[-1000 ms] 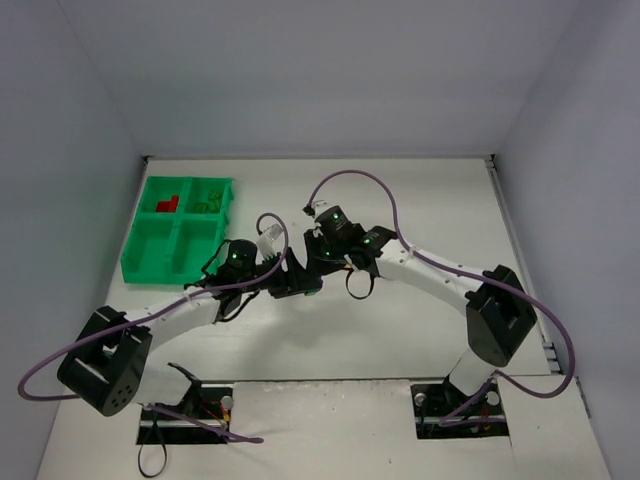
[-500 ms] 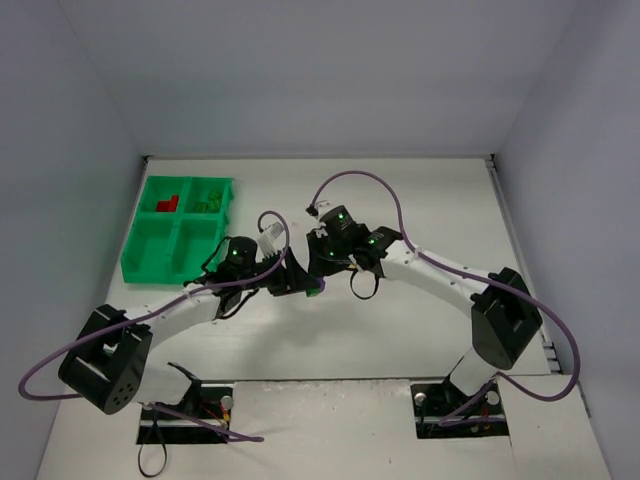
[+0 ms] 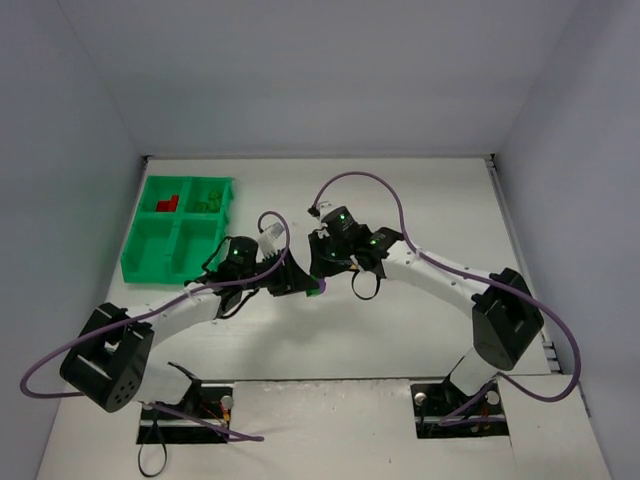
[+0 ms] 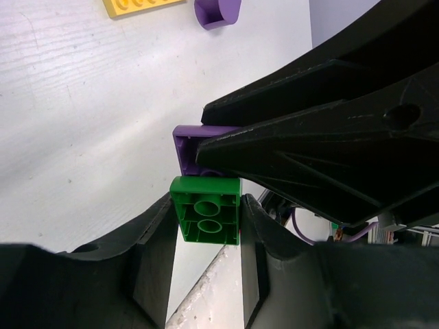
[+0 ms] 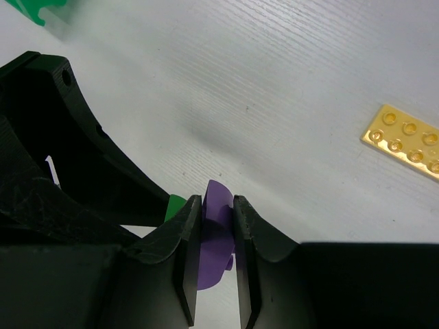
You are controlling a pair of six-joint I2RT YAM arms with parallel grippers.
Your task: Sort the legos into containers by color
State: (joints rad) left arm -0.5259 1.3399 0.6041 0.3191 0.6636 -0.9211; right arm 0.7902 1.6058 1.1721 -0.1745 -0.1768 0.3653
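The left claw (image 4: 206, 205) is closed on a green two-by-two brick (image 4: 206, 221), a finger pressed to each side; the right claw (image 5: 218, 205) is clamped on a purple brick (image 5: 218, 236), which touches the green brick's far edge; both bricks are held near the middle of the white table (image 3: 420, 190), well apart from the green tray (image 3: 150, 268) at the far left; its far-left compartment holds red bricks (image 3: 167, 204), its far-right compartment green bricks (image 3: 208, 200); a yellow plate (image 5: 405, 140) and a purple rounded piece (image 4: 218, 10) lie loose on the table beyond the claws.
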